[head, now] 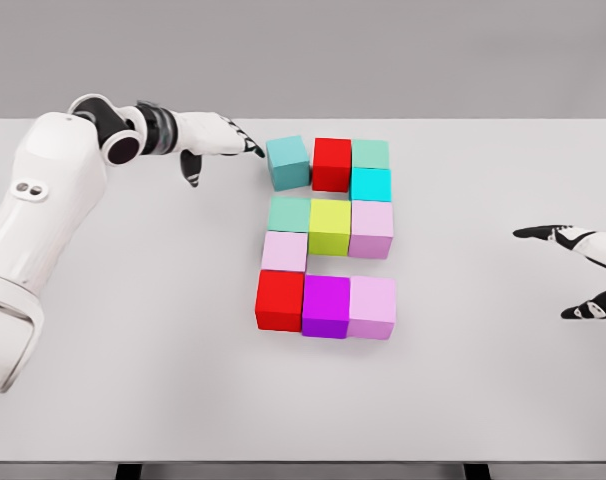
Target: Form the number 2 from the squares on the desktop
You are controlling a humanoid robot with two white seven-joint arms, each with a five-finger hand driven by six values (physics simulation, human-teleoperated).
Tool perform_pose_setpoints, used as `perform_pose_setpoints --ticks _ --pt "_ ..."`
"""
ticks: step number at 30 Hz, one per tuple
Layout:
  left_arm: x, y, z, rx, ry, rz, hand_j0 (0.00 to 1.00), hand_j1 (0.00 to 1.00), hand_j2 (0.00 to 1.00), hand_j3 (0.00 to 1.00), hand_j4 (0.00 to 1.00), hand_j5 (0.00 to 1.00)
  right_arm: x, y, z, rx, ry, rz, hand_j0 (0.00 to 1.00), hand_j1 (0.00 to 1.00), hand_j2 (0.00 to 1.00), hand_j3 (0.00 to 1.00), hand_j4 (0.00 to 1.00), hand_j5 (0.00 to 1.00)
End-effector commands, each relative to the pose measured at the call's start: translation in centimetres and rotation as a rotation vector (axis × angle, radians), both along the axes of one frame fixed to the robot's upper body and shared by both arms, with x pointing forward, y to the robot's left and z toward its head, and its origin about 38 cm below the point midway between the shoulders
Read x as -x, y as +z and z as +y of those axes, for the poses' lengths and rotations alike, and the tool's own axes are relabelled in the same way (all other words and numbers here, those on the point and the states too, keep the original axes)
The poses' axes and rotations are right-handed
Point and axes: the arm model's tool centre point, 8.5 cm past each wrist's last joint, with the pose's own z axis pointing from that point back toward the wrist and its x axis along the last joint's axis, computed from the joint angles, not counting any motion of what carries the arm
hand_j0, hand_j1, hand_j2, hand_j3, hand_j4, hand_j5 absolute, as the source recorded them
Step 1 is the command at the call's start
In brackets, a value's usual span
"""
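Grey wall fills the background of the head view, and below it a white tabletop spreads across the frame. Near its middle sit eleven coloured cubes forming a rough figure 2. The top row has a teal cube, tilted and slightly apart from a red cube, then a pale green cube with a cyan cube just in front of it. The middle row runs from a mint green cube to a yellow-green cube to a pale pink cube. A lilac cube links down to the bottom row: a second red cube, a purple cube and a light pink cube.

The left hand reaches across the far side, fingers extended and holding nothing, fingertips just beside the teal cube. The right hand hovers at the right edge, well apart from the cubes, fingers spread and empty.
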Motion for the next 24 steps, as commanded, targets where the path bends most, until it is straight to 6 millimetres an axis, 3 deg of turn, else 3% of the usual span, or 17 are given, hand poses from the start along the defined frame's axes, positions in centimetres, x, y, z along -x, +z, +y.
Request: perform_pose_setpoints --ticks 1,12,24 --pt "0.0 0.0 -0.2 0.003 0.0 0.0 1.0 1.0 1.0 1.0 1.0 1.0 0.0 0.0 -0.1 -0.01 -0.008 0.001 1.0 1.0 1.0 1.0 1.0 1.0" --pt "-0.1 -1.0 0.3 -0.029 0.018 0.021 1.0 1.0 1.0 1.0 1.0 1.0 -0.1 -0.3 -0.8 -0.009 -0.032 0.006 1.0 1.0 1.0 1.0 1.0 1.0" --pt "-0.2 -1.1 -0.9 -0.03 0.026 0.015 1.0 1.0 1.0 1.0 1.0 1.0 -0.1 -0.2 -0.8 -0.007 -0.032 0.005 1.0 1.0 1.0 1.0 1.0 1.0"
